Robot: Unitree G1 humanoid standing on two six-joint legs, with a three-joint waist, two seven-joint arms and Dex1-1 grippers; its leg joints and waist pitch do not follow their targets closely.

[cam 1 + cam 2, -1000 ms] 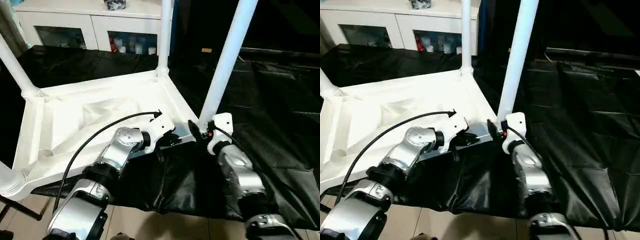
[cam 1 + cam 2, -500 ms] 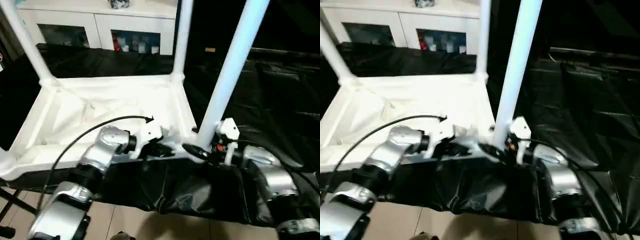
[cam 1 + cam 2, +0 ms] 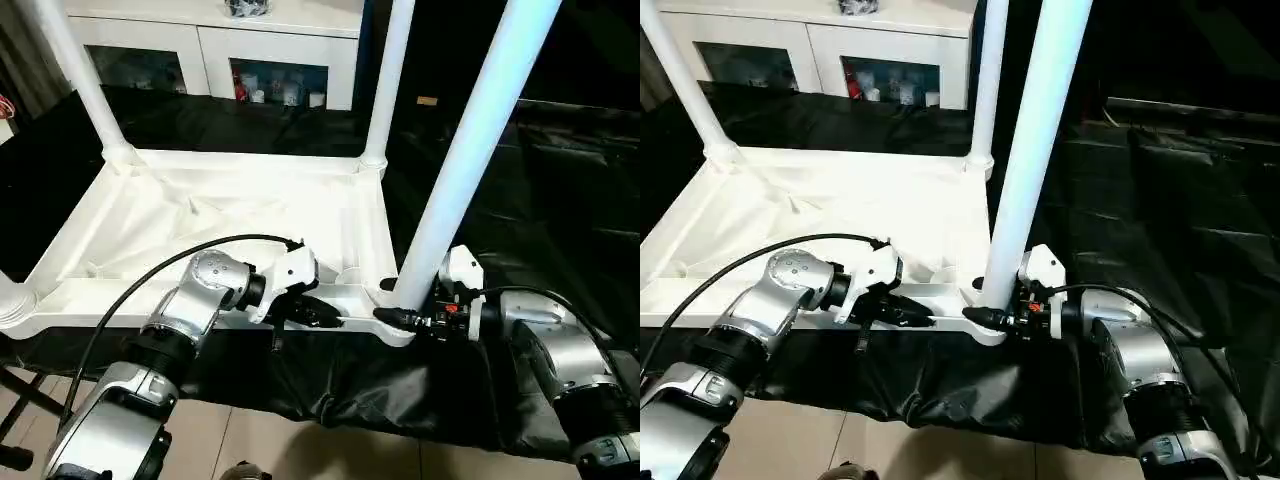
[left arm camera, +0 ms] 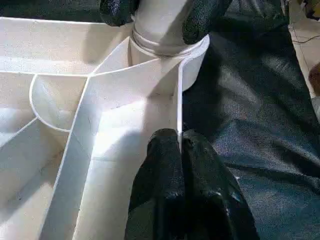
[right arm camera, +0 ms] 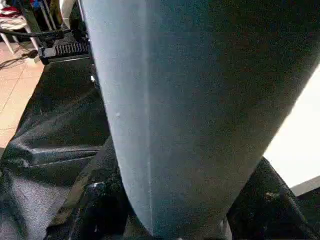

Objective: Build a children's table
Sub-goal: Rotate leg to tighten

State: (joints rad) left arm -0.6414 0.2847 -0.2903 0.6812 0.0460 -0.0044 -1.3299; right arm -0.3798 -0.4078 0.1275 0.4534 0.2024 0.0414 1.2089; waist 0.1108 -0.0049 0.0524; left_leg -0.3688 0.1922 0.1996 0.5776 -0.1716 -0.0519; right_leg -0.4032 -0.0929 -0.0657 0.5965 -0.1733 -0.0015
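Observation:
The white table top [image 3: 200, 230] lies underside up on a black-covered surface, with legs standing in its corner sockets. My left gripper [image 3: 320, 315] is shut on the thin near rim wall [image 4: 178, 100], close to the near right corner. The near right leg [image 3: 470, 150] rises from that corner socket [image 4: 165, 47]. My right gripper [image 3: 395, 318] reaches in from the right and is shut on this leg's base, one black finger [image 4: 205, 15] on each side. The right wrist view looks straight at the leg [image 5: 190, 100].
Two more legs stand at the far right corner [image 3: 385, 80] and the far left corner [image 3: 80, 80]; a fourth leg's base [image 3: 10, 305] shows at the near left. A white cabinet with glass doors [image 3: 210, 40] is behind. Black sheeting [image 3: 560, 200] hangs over the near edge above tiled floor.
The camera has shifted. My right forearm swung out to the right and its fingers closed around the near right leg's base. My left gripper stayed on the near rim.

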